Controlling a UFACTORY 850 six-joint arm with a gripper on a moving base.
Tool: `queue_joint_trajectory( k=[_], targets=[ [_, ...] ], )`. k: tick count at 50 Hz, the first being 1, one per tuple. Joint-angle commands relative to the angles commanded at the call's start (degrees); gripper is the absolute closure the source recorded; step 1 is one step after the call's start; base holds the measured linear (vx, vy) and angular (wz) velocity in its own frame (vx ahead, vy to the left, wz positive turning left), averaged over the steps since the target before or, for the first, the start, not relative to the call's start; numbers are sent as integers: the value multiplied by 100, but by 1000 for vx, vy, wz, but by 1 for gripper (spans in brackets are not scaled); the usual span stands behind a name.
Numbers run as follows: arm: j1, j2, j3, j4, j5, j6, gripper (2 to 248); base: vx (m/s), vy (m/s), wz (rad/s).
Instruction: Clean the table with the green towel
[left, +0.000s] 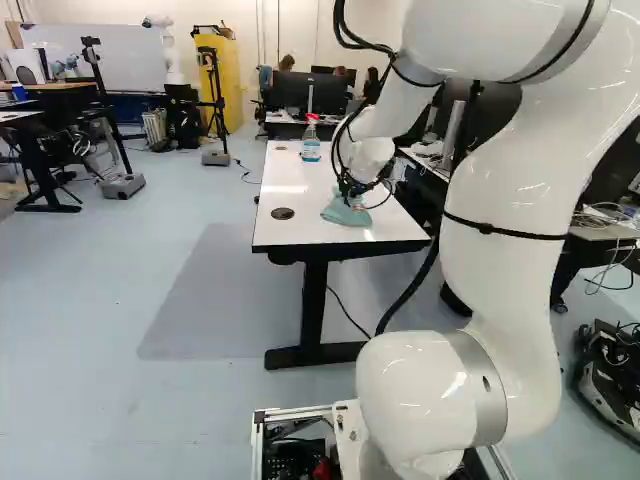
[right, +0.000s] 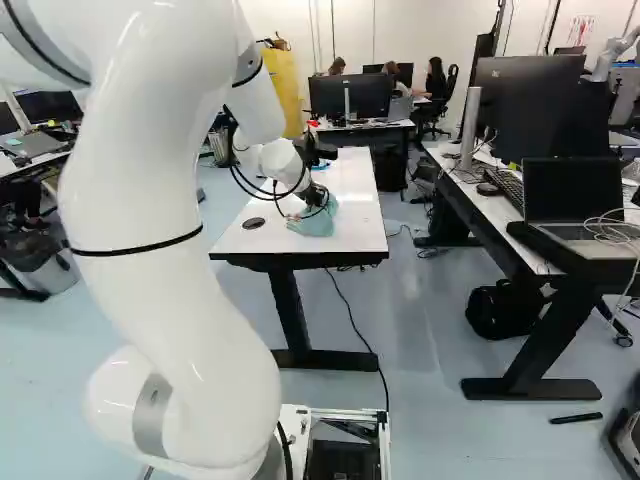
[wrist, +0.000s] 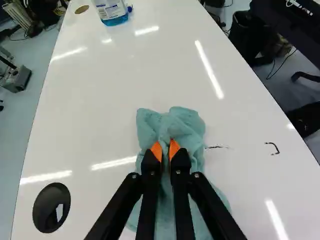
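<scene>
Hand (wrist: 165, 149) clamped on bunched green towel (wrist: 187, 122), on white counter (wrist: 100, 115), just beside dark streak (wrist: 217, 147). We should press towel evenly, grip firm, overlap strokes across streak, then reach out to hooked mark (wrist: 277, 149).

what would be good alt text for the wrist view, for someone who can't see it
A black gripper pinches a crumpled green towel between its orange-padded fingers on a glossy white table. Two small dark marks and a round black fitting are on the tabletop; farther ahead stands a bottle of blue liquid, its top out of view.
</scene>
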Motion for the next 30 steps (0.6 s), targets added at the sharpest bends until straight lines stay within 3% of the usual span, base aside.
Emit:
queue_joint_trajectory(
  k=[30],
  targets=[
    [0, -125, -27, 0, -60, 0, 212, 0, 0, 0]
  ],
)
